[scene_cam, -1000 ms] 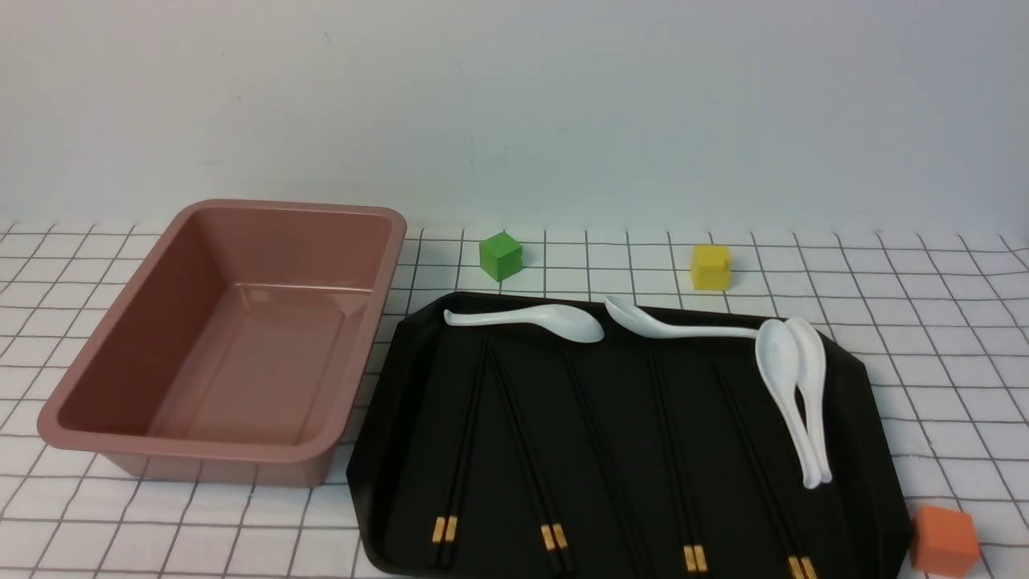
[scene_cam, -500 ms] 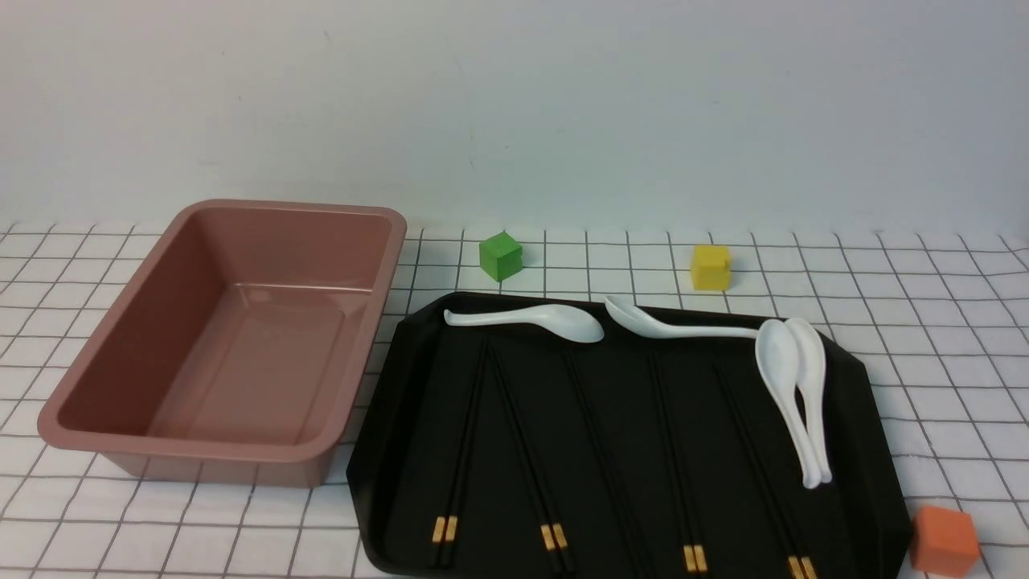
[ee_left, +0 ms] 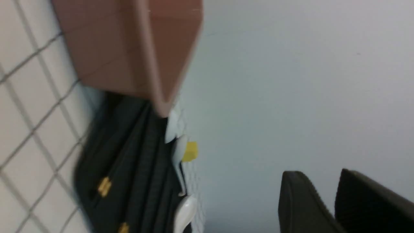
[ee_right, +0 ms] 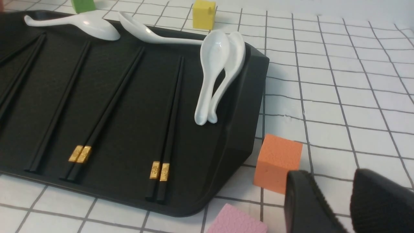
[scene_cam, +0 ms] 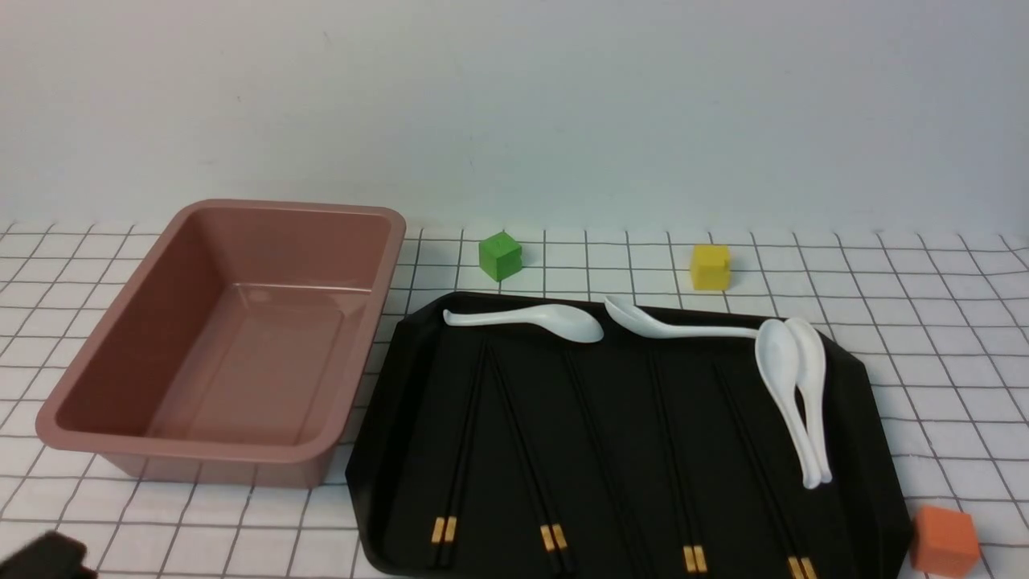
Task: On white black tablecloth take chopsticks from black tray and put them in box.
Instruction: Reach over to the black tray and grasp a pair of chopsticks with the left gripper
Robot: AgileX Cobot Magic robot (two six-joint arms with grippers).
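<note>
Down in the near left corner, the left gripper (scene_cam: 40, 559) was just peeking in. In its wrist view its jaws were a little apart and held nothing. Next came the box (scene_cam: 145, 338), empty, on the tablecloth (scene_cam: 924, 338) and just beside the black tray (scene_cam: 410, 466), so the trip looked short. All the chopsticks (scene_cam: 462, 450) lay in pairs on the tray, most with gold ends toward the robot, which looked easy to grab. White spoons (scene_cam: 555, 322) lay by their thin tips and could get bumped. A green cube (scene_cam: 500, 256) and a yellow cube (scene_cam: 711, 267) sat behind the tray. An orange cube (scene_cam: 944, 539) sat by its right corner. The right gripper (ee_right: 330, 181) waited there, jaws apart and empty.
</note>
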